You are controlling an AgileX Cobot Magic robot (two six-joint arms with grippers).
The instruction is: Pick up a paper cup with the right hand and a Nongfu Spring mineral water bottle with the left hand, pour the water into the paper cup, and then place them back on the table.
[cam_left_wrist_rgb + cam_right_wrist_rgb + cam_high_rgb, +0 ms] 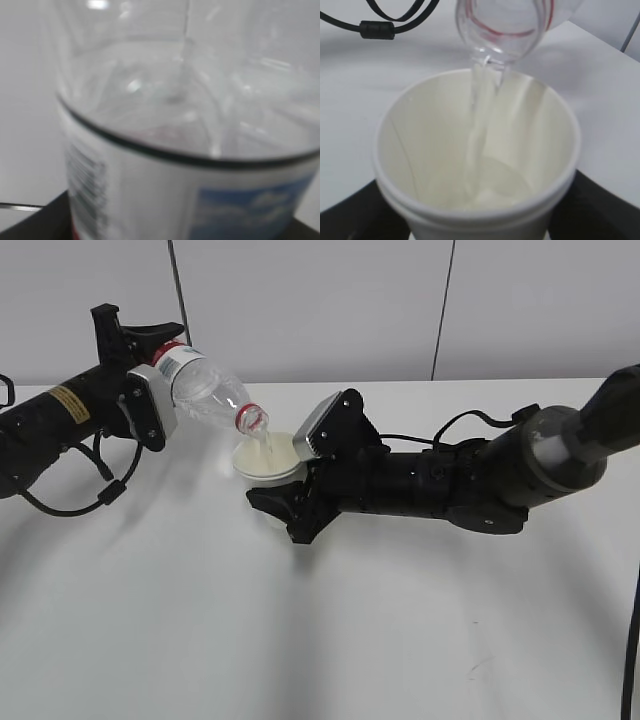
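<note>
The left hand reaches in from the left edge of the exterior view, wrist rolled, jaws clamped around the bottle's body. The right hand stretches in from the right edge toward centre frame, held low, fingers gripping the cup upright
</note>
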